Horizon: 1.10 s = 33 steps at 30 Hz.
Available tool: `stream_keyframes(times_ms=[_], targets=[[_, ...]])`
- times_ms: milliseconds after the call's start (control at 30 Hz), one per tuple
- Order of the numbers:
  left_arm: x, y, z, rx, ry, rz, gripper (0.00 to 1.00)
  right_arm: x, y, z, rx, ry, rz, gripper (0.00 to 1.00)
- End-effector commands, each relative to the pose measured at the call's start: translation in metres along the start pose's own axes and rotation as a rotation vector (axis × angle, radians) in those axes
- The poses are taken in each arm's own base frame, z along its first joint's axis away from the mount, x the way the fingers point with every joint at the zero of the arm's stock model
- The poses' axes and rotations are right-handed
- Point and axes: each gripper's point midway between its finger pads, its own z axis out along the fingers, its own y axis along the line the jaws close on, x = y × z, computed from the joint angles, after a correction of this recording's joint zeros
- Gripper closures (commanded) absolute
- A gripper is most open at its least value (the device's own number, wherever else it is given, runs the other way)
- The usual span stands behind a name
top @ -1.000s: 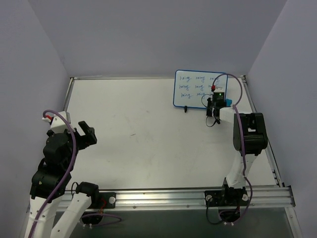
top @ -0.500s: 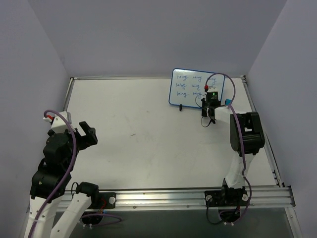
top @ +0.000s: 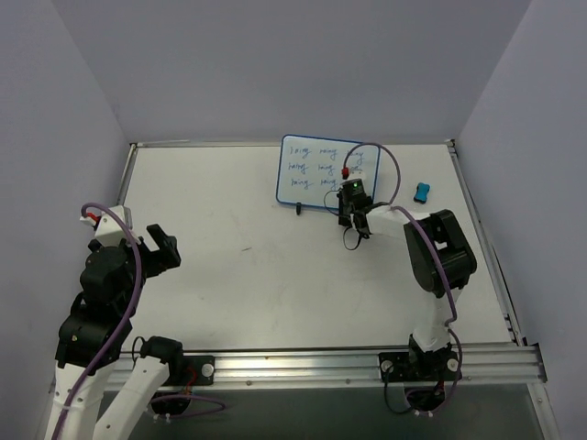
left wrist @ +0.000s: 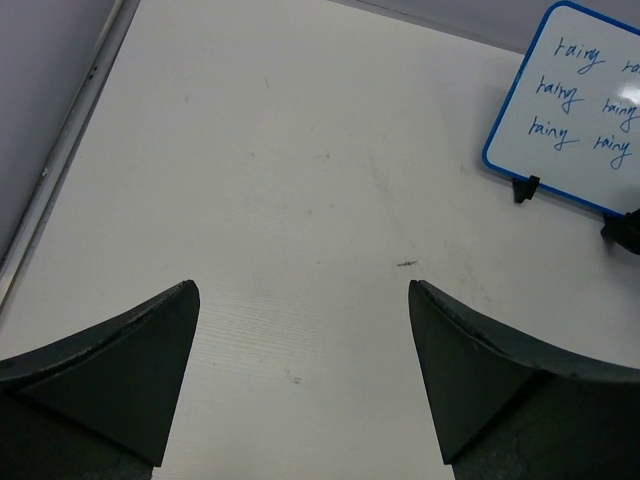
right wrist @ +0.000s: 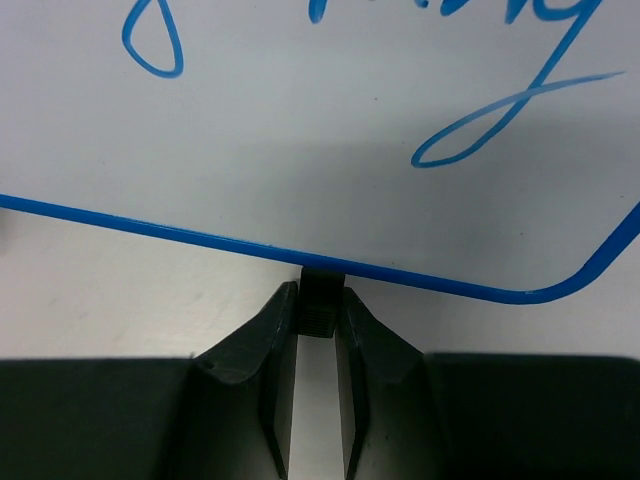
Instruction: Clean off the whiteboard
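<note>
From above, the whiteboard (top: 312, 170) stands propped at the far side of the table (top: 238, 275), a little right of the middle, with rows of blue handwriting on its face. The right gripper (top: 352, 209) is up against the board's near right corner, its arm bent back toward the right. A small blue eraser (top: 422, 192) lies on the table to the right of the board, apart from both board and arm. The left gripper (top: 163, 246) hangs over the near left of the table, well apart from the board. In the left wrist view its two dark fingers (left wrist: 120, 370) are spread wide with nothing between them, only bare tabletop with a few faint marks below. The whiteboard sits at the far right there, and one black foot of its stand (left wrist: 522, 188) shows under its near edge. In the right wrist view the board's blue frame runs across just beyond the fingertips, handwriting above it. The right fingers (right wrist: 262, 345) are pinched together on a small black piece of the stand just under the frame.
</note>
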Motion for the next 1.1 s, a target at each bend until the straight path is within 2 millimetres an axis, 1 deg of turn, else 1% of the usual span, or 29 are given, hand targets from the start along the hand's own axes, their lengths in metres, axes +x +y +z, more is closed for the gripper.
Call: stream_keyframes(times_ms=[0, 33, 67, 100, 133, 167, 200, 233, 333, 367, 400, 433, 467, 533, 567, 600, 633, 667, 700, 733, 767, 800, 833, 867, 900, 933, 967, 1033, 1067], targets=[[-0.008, -0.004, 0.0, 0.019, -0.035, -0.003, 0.06, 0.002, 0.052, -0.03, -0.104, -0.045, 0.021, 1.0], [-0.009, -0.004, -0.001, 0.02, -0.038, -0.006, 0.06, 0.011, 0.055, -0.032, -0.088, -0.048, 0.044, 1.0], [-0.009, -0.004, -0.001, 0.02, -0.039, -0.006, 0.06, 0.018, 0.07, -0.038, -0.103, -0.054, 0.036, 1.0], [-0.009, -0.004, -0.001, 0.022, -0.039, -0.006, 0.06, 0.017, 0.075, -0.044, -0.103, -0.074, 0.046, 1.0], [-0.009, -0.004, -0.001, 0.02, -0.038, -0.006, 0.06, 0.028, 0.077, -0.045, -0.092, -0.068, 0.051, 1.0], [-0.009, -0.004, -0.001, 0.019, -0.037, -0.007, 0.06, 0.034, 0.085, -0.05, -0.086, -0.076, 0.073, 1.0], [-0.009, -0.005, 0.0, 0.024, -0.037, -0.01, 0.06, 0.036, 0.089, -0.053, -0.09, -0.083, 0.083, 1.0], [-0.01, -0.006, 0.0, 0.027, -0.036, -0.012, 0.06, 0.045, 0.089, -0.054, -0.089, -0.072, 0.079, 1.0], [-0.009, -0.016, 0.002, 0.063, -0.011, -0.05, 0.06, 0.05, 0.087, -0.062, -0.062, -0.079, 0.077, 1.0], [-0.006, -0.022, 0.006, 0.082, 0.006, -0.067, 0.06, 0.054, 0.084, -0.064, -0.058, -0.072, 0.077, 1.0], [-0.005, -0.032, 0.008, 0.126, 0.015, -0.081, 0.06, 0.051, 0.085, -0.07, -0.065, -0.083, 0.093, 1.0], [-0.004, -0.036, 0.011, 0.139, 0.025, -0.097, 0.06, 0.052, 0.084, -0.074, -0.069, -0.085, 0.095, 1.0], [-0.002, -0.042, 0.018, 0.146, 0.046, -0.123, 0.06, 0.06, 0.08, -0.076, -0.064, -0.076, 0.088, 1.0], [-0.007, -0.056, 0.027, 0.193, 0.045, -0.159, 0.06, 0.061, 0.077, -0.084, -0.07, -0.086, 0.09, 1.0], [-0.005, -0.063, 0.038, 0.197, 0.068, -0.19, 0.06, 0.066, 0.075, -0.085, -0.068, -0.078, 0.086, 1.0], [-0.012, -0.075, 0.046, 0.242, 0.045, -0.215, 0.06, 0.065, 0.074, -0.086, -0.068, -0.081, 0.084, 0.93], [-0.013, -0.082, 0.054, 0.259, 0.047, -0.236, 0.06, 0.066, 0.073, -0.086, -0.068, -0.079, 0.069, 0.84], [-0.008, -0.091, 0.072, 0.262, 0.079, -0.26, 0.06, 0.066, 0.073, -0.087, -0.068, -0.08, 0.065, 0.72], [-0.021, -0.104, 0.083, 0.309, 0.034, -0.276, 0.06, 0.064, 0.073, -0.088, -0.073, -0.086, 0.064, 0.58], [-0.018, -0.117, 0.091, 0.367, 0.055, -0.273, 0.06, 0.061, 0.075, -0.09, -0.083, -0.09, 0.06, 0.56], [-0.007, -0.125, 0.114, 0.373, 0.102, -0.268, 0.06, 0.06, 0.077, -0.092, -0.092, -0.094, 0.057, 0.53], [-0.017, -0.136, 0.125, 0.42, 0.073, -0.273, 0.06, 0.053, 0.078, -0.097, -0.104, -0.11, 0.062, 0.4], [-0.02, -0.148, 0.131, 0.473, 0.089, -0.27, 0.06, 0.048, 0.079, -0.101, -0.115, -0.12, 0.058, 0.35], [-0.006, -0.151, 0.156, 0.465, 0.136, -0.266, 0.06, 0.045, 0.083, -0.106, -0.135, -0.123, 0.057, 0.28], [-0.015, -0.157, 0.168, 0.499, 0.103, -0.261, 0.06, 0.038, 0.082, -0.114, -0.143, -0.135, 0.061, 0.22], [-0.023, -0.164, 0.177, 0.532, 0.095, -0.251, 0.06, 0.033, 0.082, -0.119, -0.147, -0.142, 0.057, 0.21], [-0.008, -0.158, 0.203, 0.526, 0.148, -0.245, 0.06, 0.028, 0.08, -0.131, -0.153, -0.148, 0.051, 0.21], [-0.006, -0.159, 0.223, 0.58, 0.161, -0.243, 0.06, 0.02, 0.075, -0.146, -0.158, -0.166, 0.051, 0.2], [0.006, -0.164, 0.239, 0.639, 0.211, -0.241, 0.06, 0.019, 0.072, -0.154, -0.16, -0.17, 0.05, 0.2]])
